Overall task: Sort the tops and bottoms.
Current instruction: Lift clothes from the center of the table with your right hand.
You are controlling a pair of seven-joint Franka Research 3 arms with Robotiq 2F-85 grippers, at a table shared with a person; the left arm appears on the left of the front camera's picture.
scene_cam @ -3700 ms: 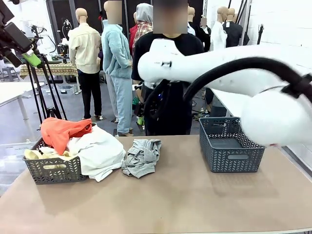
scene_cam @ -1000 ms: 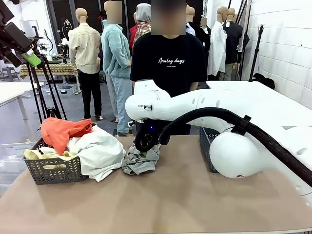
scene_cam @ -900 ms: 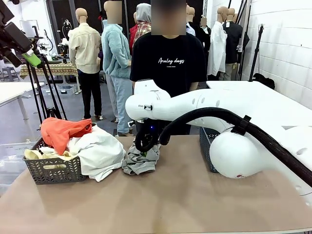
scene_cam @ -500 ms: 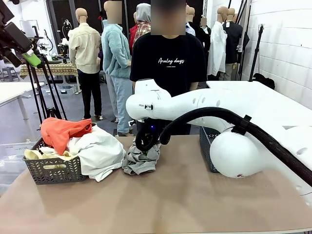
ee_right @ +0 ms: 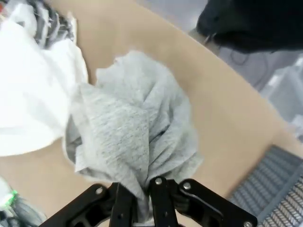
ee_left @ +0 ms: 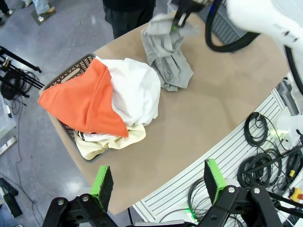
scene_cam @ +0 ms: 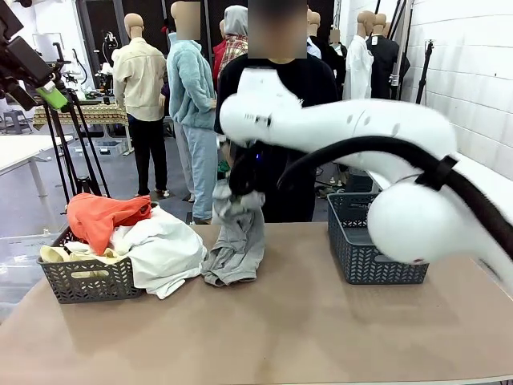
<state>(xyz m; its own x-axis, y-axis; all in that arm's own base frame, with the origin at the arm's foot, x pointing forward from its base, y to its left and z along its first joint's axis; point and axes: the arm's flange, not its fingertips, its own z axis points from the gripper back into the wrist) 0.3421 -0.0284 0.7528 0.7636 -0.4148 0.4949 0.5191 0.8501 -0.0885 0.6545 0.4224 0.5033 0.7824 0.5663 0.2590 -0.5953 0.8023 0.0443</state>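
My right gripper (scene_cam: 239,191) is shut on the top of a grey garment (scene_cam: 239,241) and holds it up over the table's middle. The garment's lower end still lies on the table. In the right wrist view the grey cloth (ee_right: 132,142) is pinched between my fingers (ee_right: 124,204). An orange-red garment (scene_cam: 104,218), a white one (scene_cam: 164,250) and a pale yellow one (scene_cam: 52,255) are heaped in the left basket (scene_cam: 84,282). My left gripper (ee_left: 158,182) hangs open high above the table, with nothing between its green pads (ee_left: 103,182).
An empty dark grey basket (scene_cam: 373,245) stands at the table's right. A person in a black T-shirt (scene_cam: 280,88) stands at the far edge behind the raised garment. The white garment spills over the left basket onto the table. Cables (ee_left: 265,151) lie below the near edge.
My right gripper closed on the grey garment where it lay crumpled on the table and has risen, stretching the garment upward. The left arm has not moved.
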